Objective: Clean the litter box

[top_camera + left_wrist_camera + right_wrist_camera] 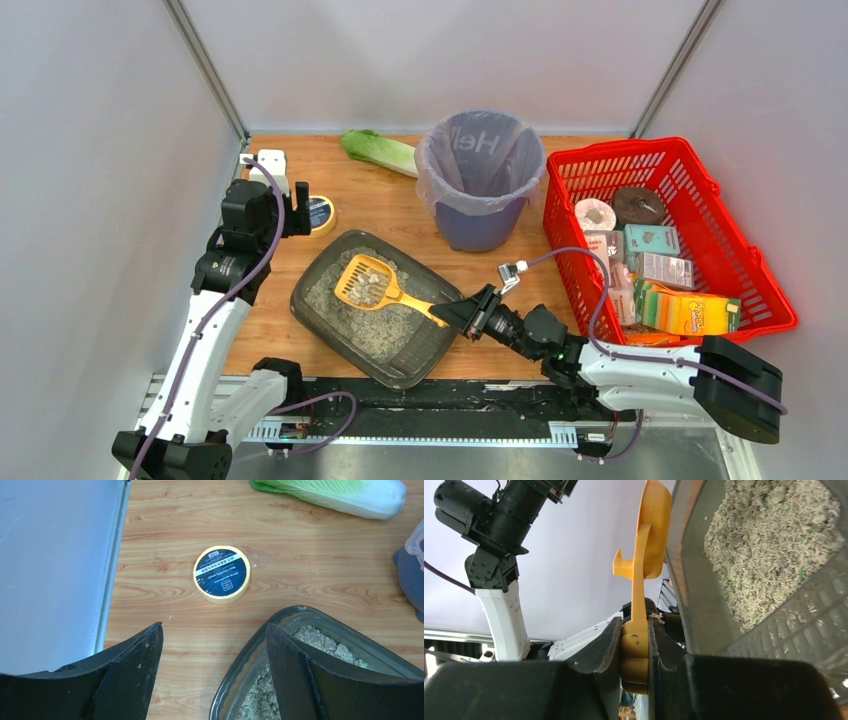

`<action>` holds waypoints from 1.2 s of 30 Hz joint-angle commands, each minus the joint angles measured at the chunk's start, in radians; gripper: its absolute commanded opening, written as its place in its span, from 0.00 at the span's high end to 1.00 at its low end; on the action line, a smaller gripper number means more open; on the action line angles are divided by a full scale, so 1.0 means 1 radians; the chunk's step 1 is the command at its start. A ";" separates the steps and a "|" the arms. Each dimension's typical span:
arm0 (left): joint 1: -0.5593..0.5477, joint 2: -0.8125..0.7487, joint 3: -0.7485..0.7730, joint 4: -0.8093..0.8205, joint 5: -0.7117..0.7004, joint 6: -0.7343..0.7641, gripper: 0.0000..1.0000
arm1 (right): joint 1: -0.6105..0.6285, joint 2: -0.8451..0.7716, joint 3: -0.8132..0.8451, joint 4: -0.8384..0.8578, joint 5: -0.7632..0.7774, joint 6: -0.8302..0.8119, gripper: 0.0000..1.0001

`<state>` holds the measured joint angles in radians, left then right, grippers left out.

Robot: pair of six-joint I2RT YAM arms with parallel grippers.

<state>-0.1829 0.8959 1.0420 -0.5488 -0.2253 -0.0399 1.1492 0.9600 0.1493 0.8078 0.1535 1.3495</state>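
The litter box [312, 318] is a dark grey tray of beige litter [372, 322] at the table's front middle. Over the litter sits the head of a yellow scoop [366, 281] with some litter in it. My right gripper [466, 316] is shut on the scoop's handle at the tray's right rim. In the right wrist view the gripper [634, 625] clamps the handle of the scoop [651, 530], beside the tray wall [704, 605]. My left gripper [215, 625] is open and holds nothing. Its fingers [292, 665] are near the tape roll.
A purple bag-lined bin [480, 170] stands behind the tray. A red mesh basket [620, 150] of packages is at the right. A cabbage [378, 150] lies at the back. A yellow tape roll [322, 213] lies by my left gripper [300, 215].
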 commanded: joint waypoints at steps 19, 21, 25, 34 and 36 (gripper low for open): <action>-0.001 -0.081 -0.028 0.078 0.001 -0.009 0.18 | -0.066 -0.136 0.125 -0.173 0.012 0.014 1.00; -0.001 -0.081 -0.027 0.076 0.003 -0.012 0.18 | -0.086 -0.153 0.137 -0.212 -0.014 0.026 1.00; -0.001 -0.086 -0.023 0.069 -0.047 -0.015 0.17 | -0.114 -0.178 0.196 -0.286 -0.026 -0.009 1.00; -0.001 -0.092 -0.022 0.058 -0.132 -0.006 0.17 | -0.151 -0.101 0.315 -0.269 -0.092 -0.041 1.00; -0.001 -0.094 -0.022 0.058 -0.128 -0.006 0.17 | -0.163 -0.089 0.331 -0.265 -0.111 -0.041 1.00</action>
<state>-0.1829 0.8158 1.0172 -0.5121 -0.3359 -0.0448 1.0042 0.8459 0.4175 0.5129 0.0921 1.3304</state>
